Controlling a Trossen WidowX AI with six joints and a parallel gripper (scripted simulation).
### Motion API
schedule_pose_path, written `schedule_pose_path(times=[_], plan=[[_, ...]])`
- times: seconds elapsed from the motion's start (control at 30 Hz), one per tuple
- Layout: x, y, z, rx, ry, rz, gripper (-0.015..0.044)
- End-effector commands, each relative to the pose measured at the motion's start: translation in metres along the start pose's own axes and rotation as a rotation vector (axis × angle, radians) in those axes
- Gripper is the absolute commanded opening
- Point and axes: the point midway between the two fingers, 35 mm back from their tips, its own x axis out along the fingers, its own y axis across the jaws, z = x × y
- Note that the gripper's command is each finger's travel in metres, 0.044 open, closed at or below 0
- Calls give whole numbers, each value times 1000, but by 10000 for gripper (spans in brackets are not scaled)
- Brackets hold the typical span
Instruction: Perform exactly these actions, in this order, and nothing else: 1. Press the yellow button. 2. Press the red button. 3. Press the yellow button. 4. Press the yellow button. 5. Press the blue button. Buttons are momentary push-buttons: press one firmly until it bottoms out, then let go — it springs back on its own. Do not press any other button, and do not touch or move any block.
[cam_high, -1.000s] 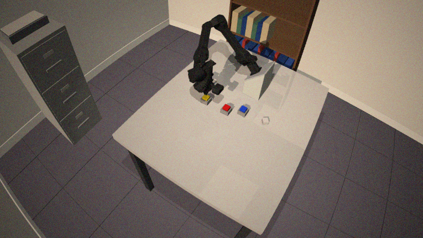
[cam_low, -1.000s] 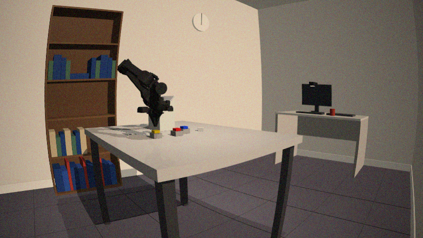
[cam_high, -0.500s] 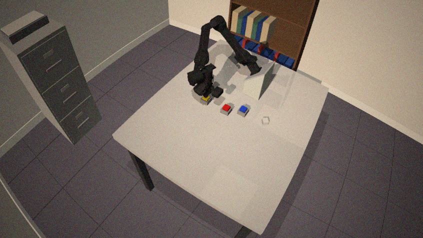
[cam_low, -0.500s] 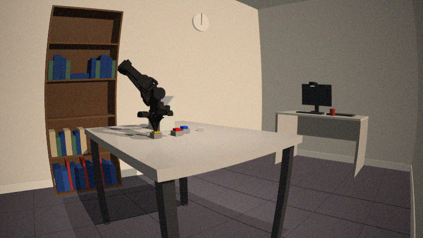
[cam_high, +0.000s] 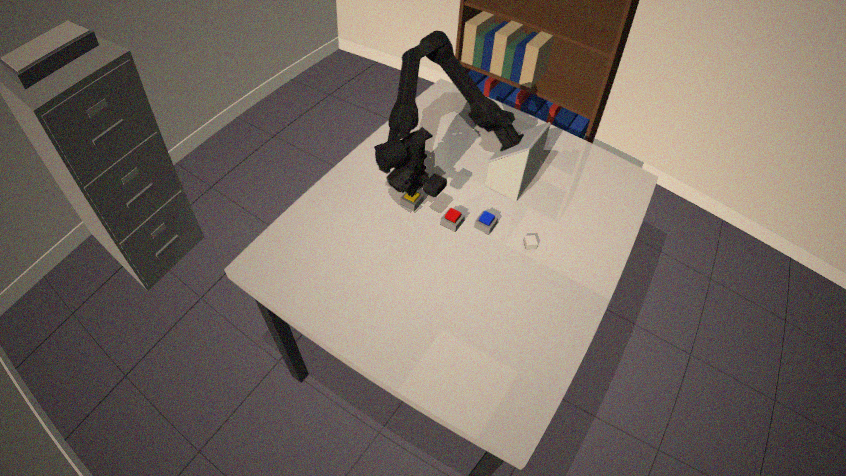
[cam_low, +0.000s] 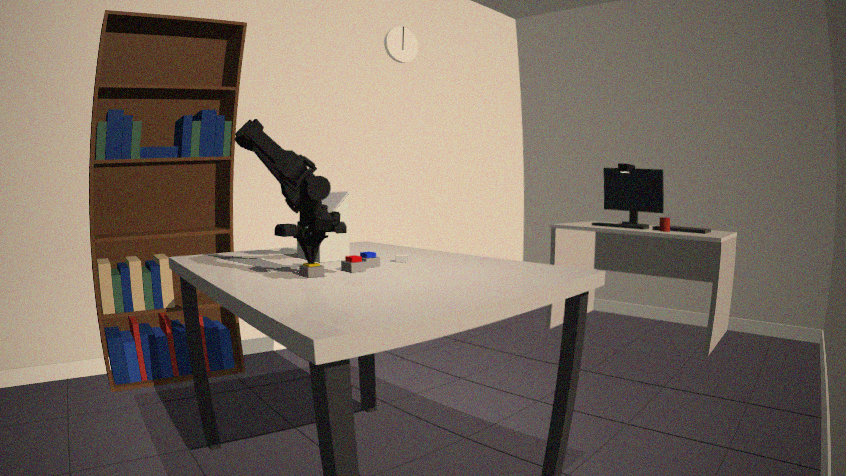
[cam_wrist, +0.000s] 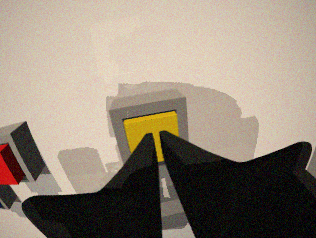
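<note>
The yellow button sits in a grey housing. My gripper is shut and empty, pointing down, with its fingertips at the yellow cap. The cap looks low in its housing, standing less proud than the red one. The red button stands beside it, at the left edge of the wrist view. The blue button stands beyond the red one, its cap raised.
A small white block lies on the table past the blue button. A pale upright box stands behind the buttons by the arm's base. A bookshelf stands behind the table.
</note>
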Motion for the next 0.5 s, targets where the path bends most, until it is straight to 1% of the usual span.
schedule_pose_path(times=[0.0,0.07,0.17,0.2,0.47], plan=[[2,1,-2,-4,6,5,20],[-3,0,0,0,1,1,20],[-31,1,-1,-4,5,6,20],[-33,1,-2,-4,6,7,20],[-28,1,-1,-4,6,7,20]])
